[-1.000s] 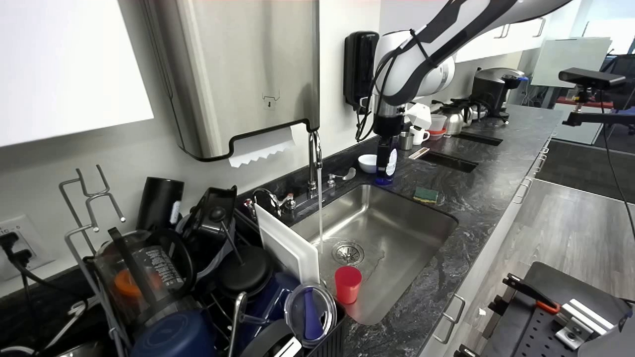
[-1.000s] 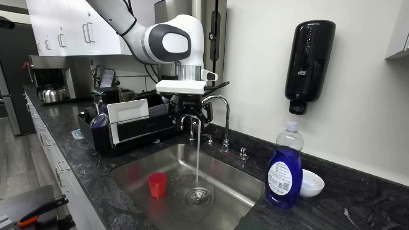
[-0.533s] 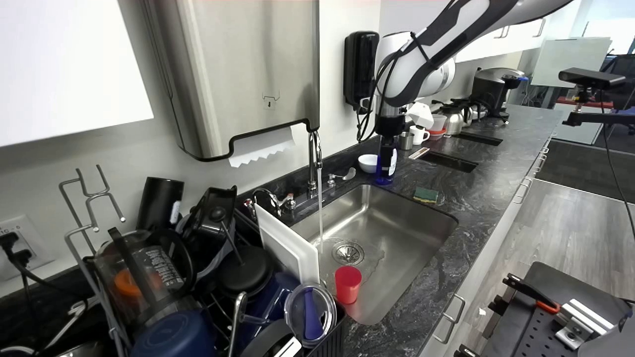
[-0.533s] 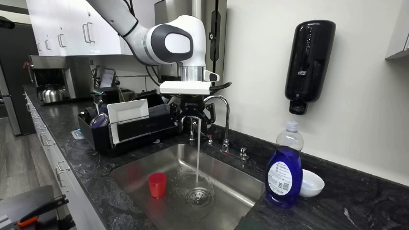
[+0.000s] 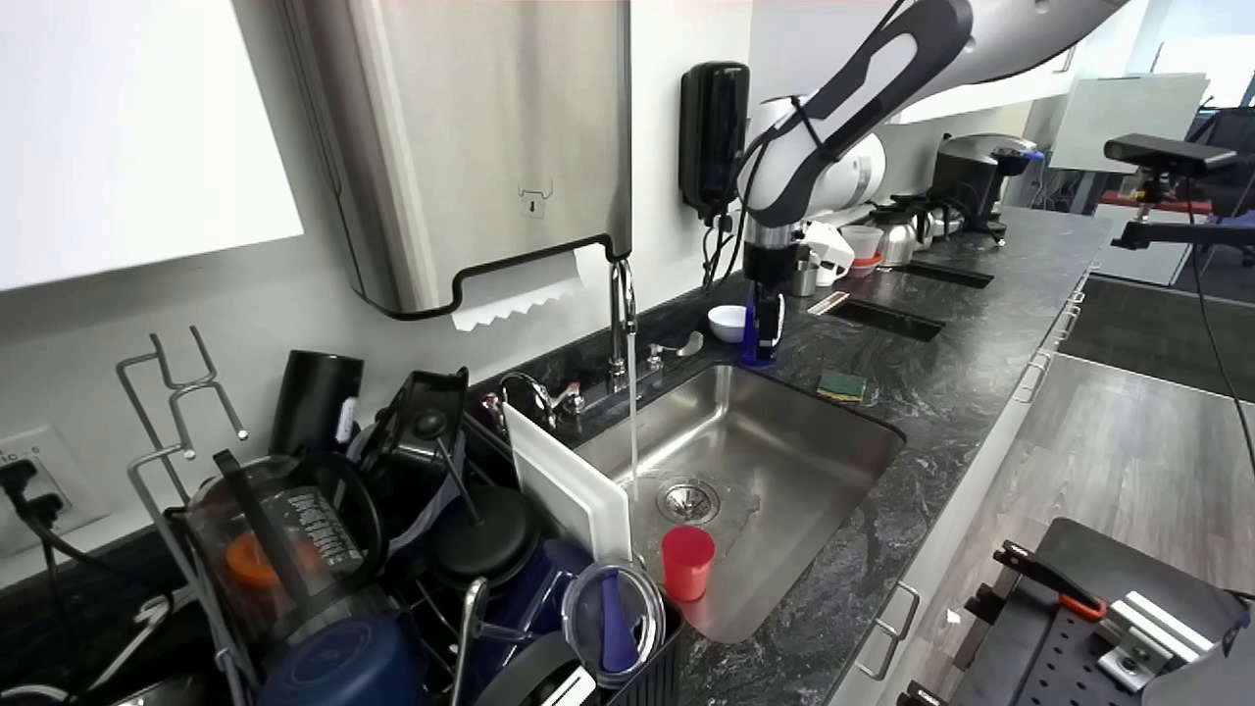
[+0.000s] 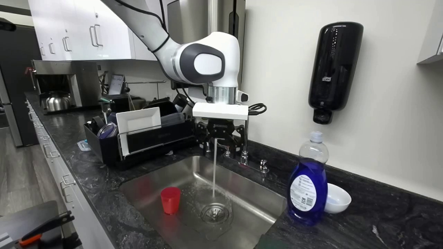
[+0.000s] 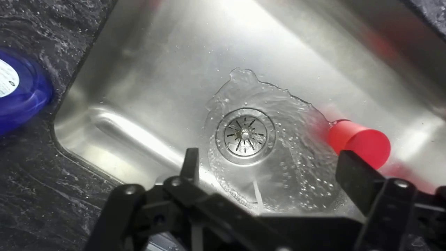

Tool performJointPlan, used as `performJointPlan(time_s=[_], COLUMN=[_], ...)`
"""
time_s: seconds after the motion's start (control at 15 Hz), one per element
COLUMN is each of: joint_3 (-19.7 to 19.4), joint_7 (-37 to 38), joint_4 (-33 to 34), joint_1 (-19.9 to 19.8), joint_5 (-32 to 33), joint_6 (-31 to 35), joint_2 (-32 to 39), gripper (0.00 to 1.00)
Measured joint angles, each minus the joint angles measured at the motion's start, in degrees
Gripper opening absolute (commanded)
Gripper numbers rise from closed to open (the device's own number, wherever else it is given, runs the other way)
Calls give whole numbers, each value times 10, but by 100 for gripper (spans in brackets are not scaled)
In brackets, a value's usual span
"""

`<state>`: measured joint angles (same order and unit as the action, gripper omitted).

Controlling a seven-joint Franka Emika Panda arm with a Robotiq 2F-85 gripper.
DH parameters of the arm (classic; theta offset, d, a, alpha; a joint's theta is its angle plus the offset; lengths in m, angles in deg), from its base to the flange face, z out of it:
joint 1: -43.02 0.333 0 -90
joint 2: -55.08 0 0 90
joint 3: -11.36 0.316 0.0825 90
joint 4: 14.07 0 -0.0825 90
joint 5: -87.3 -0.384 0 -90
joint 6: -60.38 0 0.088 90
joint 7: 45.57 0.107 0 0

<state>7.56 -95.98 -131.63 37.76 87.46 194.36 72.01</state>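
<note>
Dark countertop surrounds a steel sink (water is running into it), where a red cup stands near the drain; higher up, the tool hangs with its jaws spread wide, holding nothing.

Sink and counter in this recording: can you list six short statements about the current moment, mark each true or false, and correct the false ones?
1. The red cup is in the sink. True.
2. The jaws are shut on the red cup. False: they stand open and hold nothing.
3. The bottle of blue liquid stands in the sink. False: it stands on the counter, beside the sink.
4. A stream of water runs from the faucet. True.
5. The green sponge lies in the dish rack. False: it lies on the counter, near the sink's edge.
6. A white plate stands on edge in the dish rack. True.
</note>
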Motion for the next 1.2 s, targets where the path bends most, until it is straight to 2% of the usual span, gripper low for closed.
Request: performJointPlan(time_s=[0.33,0.67,1.2], joint_3=[10,36,77], joint_7=[-5,-22,-99], joint_4=[62,120,180], joint_1=[-10,-30,-72], joint_5=[0,-5,-63], joint_6=[14,17,17], joint_2=[66,113,164], gripper=[100,100,100])
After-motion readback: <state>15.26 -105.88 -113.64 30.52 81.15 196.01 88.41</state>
